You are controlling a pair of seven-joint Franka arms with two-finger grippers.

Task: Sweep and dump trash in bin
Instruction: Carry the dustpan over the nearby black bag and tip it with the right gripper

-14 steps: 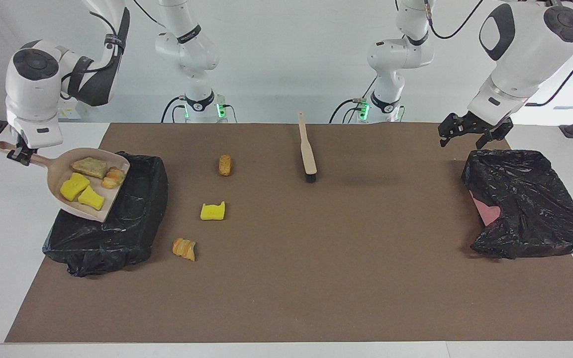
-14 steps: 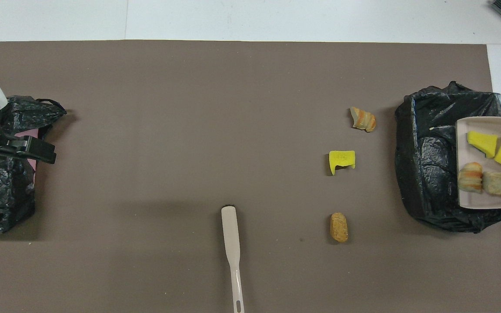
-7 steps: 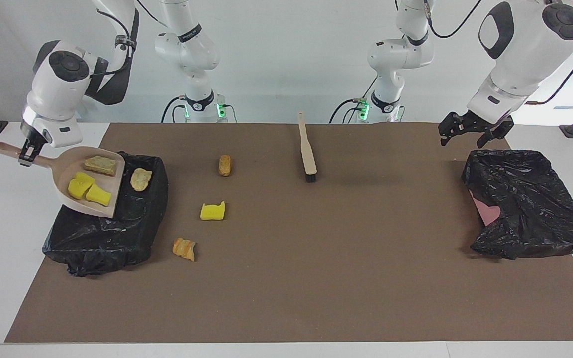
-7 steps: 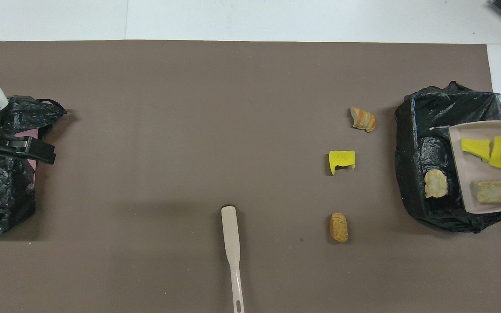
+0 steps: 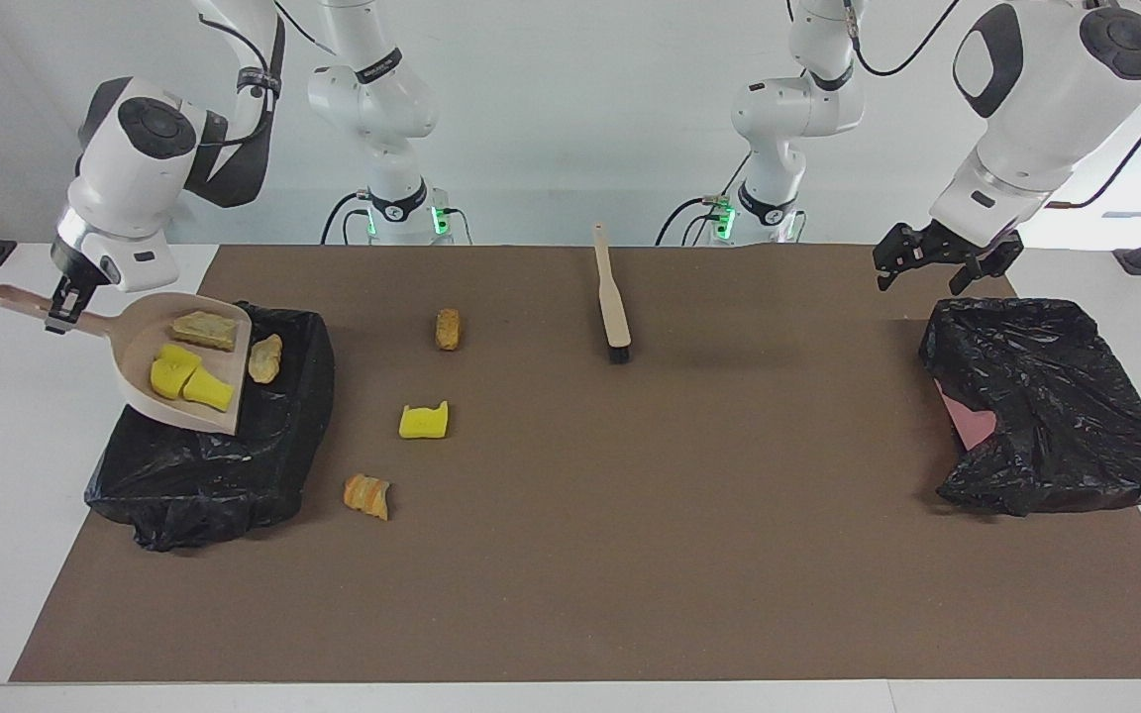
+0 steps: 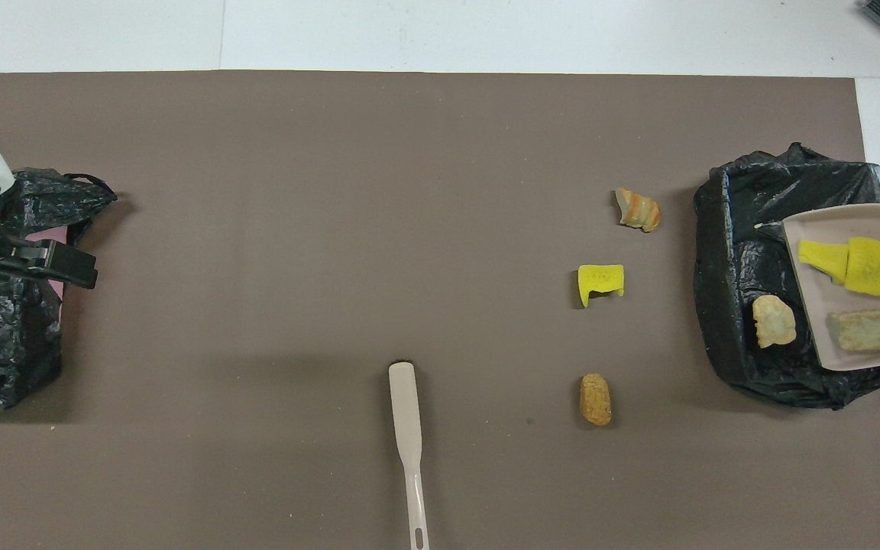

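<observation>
The right gripper [image 5: 63, 309] pinches the handle of a tilted beige dustpan [image 5: 140, 371] over the black-lined bin [image 5: 224, 465]. Two yellow sponge pieces [image 5: 189, 381] and a tan chunk [image 5: 204, 330] lie in the pan; a pale lump [image 5: 265, 358] lies in the bin. The left gripper [image 5: 932, 262], fingers spread and empty, waits over the other bin [image 5: 1056, 416].

Beige dustpan [image 5: 150, 361] carried two bright yellow sponge pieces [image 5: 190, 381] and a tan chunk [image 5: 204, 329]. Black bin liner [image 5: 234, 465] lay on a brown mat [image 5: 630, 545]. One scrap [image 5: 367, 494] was orange-and-cream striped; brush [image 5: 613, 297] bristles were black.
</observation>
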